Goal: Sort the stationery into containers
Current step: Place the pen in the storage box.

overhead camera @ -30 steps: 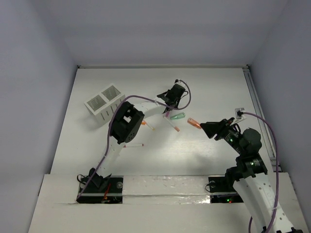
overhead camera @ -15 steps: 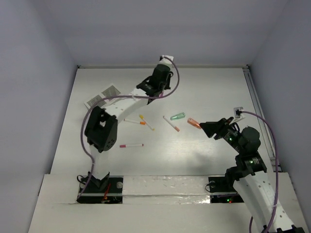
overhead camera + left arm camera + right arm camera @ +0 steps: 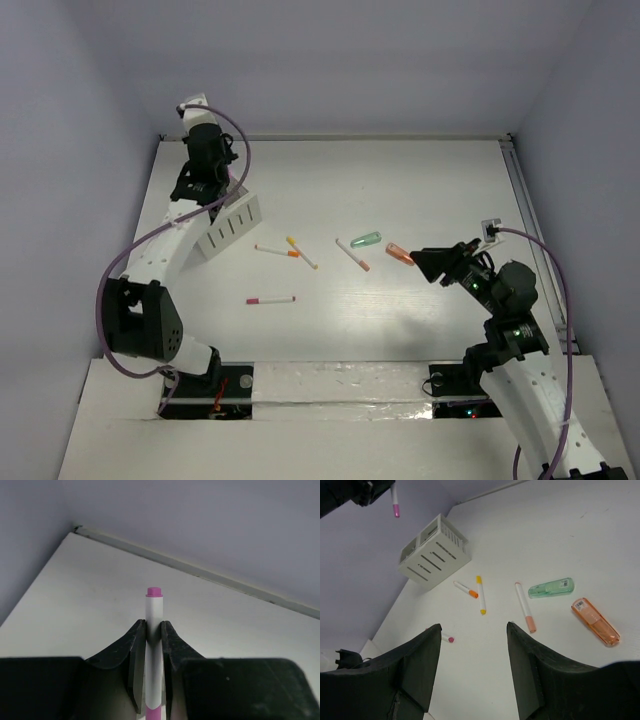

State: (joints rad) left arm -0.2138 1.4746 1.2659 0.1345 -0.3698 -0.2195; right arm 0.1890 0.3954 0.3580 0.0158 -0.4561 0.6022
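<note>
My left gripper (image 3: 200,185) is shut on a thin white pen with pink ends (image 3: 154,625) and holds it in the air just beyond the white two-compartment box (image 3: 232,222). The right wrist view shows that pen (image 3: 395,502) hanging above and left of the box (image 3: 434,552). On the table lie an orange-capped pen (image 3: 277,250), a yellow-capped pen (image 3: 301,252), a salmon-capped pen (image 3: 352,254), a red-ended pen (image 3: 271,299), a green capsule (image 3: 366,239) and an orange capsule (image 3: 399,253). My right gripper (image 3: 425,262) is open and empty, raised right of the orange capsule.
The back wall and left wall stand close behind the box. A rail (image 3: 520,200) runs along the table's right edge. Bare table lies between the box and the loose pens.
My left arm has swung from the table's middle to the far left, carrying the pen to above the box. The right arm has not moved.
</note>
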